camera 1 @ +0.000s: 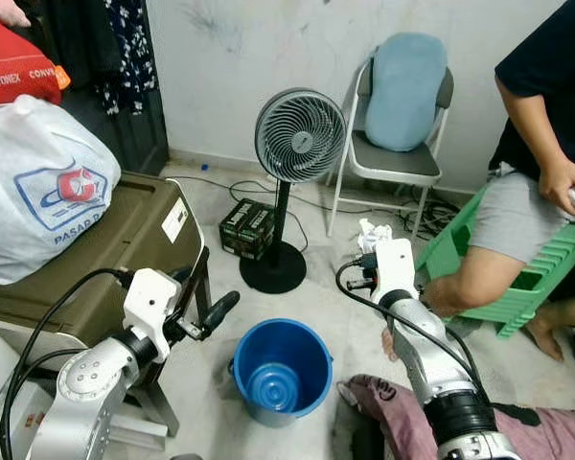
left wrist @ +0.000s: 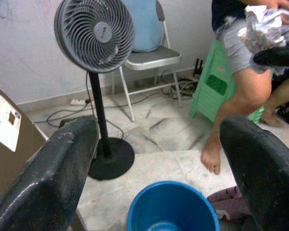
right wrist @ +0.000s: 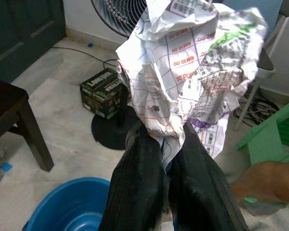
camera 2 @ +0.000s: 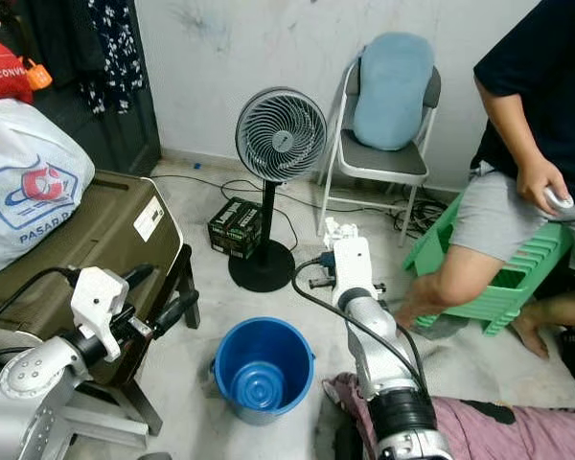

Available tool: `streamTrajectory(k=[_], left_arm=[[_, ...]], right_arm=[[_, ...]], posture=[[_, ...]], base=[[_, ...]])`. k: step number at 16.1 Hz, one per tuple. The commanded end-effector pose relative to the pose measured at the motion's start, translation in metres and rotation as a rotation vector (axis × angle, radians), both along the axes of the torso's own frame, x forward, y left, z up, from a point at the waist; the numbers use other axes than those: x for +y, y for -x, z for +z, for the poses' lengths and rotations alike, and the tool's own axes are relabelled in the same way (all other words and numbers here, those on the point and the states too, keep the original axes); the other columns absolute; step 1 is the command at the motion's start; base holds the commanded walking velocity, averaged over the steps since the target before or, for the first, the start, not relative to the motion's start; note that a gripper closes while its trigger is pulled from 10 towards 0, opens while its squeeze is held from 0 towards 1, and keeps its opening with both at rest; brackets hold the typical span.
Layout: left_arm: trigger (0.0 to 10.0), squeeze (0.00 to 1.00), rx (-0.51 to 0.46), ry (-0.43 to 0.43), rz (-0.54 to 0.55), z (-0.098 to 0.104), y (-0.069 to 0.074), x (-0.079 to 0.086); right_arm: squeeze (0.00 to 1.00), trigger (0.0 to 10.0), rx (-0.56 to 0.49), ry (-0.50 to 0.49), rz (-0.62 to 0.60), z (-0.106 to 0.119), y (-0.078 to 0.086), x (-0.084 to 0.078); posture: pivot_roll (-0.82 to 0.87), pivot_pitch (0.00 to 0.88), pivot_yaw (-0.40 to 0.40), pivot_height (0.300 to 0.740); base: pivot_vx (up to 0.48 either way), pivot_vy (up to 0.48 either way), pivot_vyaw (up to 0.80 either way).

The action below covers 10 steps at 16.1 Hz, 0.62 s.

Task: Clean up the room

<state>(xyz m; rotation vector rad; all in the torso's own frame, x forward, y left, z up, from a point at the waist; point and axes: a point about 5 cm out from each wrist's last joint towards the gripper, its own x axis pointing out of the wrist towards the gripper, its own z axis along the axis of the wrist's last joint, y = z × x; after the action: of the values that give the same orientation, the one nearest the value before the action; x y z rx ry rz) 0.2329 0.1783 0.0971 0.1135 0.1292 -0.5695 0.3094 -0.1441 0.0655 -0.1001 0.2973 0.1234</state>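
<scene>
A crumpled printed paper (right wrist: 183, 72) sticks up from my right gripper (right wrist: 166, 142), which is shut on its lower end. In the left eye view the same paper (camera 1: 373, 233) shows white just beyond the right wrist, right of and above the blue bucket (camera 1: 311, 337). The bucket stands upright on the floor between my two arms. My left gripper (left wrist: 156, 154) is open and holds nothing. It hangs left of the bucket, its black fingers (left wrist: 53, 168) framing the bucket's rim (left wrist: 135, 211).
A standing fan (camera 1: 298, 134) and a black box (camera 1: 247, 228) are behind the bucket. A folding chair (camera 1: 400, 158) stands by the wall. A person (camera 1: 537, 192) sits on a green stool (camera 1: 517, 283) at right. A pinkish garment (camera 1: 402, 412) lies near my right arm. A bag-topped brown case (camera 1: 144, 230) is at left.
</scene>
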Motion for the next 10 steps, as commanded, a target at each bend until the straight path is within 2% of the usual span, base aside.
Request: streamTrajectory(k=[1, 3, 10], left_arm=[[10.0, 0.0, -0.008, -0.014, -0.004, 0.005, -0.002, -0.001], [10.0, 0.0, -0.005, 0.053, 0.003, 0.011, -0.005, -0.001], [10.0, 0.0, 0.002, 0.076, -0.028, 0.01, -0.006, -0.012]], right_arm=[[0.0, 10.0, 0.003, -0.009, -0.013, 0.003, -0.004, -0.002], [0.0, 10.0, -0.001, -0.019, -0.009, 0.002, -0.004, 0.0], [0.0, 10.0, -0.006, -0.017, -0.02, 0.003, -0.003, -0.006]], posture=[[0.05, 0.012, -0.084, 0.74], [0.05, 0.016, -0.082, 0.74], [0.02, 0.0, -0.082, 0.74]], base=[[0.0, 0.0, 0.0], [0.135, 0.0, 0.0], [0.37, 0.0, 0.0]])
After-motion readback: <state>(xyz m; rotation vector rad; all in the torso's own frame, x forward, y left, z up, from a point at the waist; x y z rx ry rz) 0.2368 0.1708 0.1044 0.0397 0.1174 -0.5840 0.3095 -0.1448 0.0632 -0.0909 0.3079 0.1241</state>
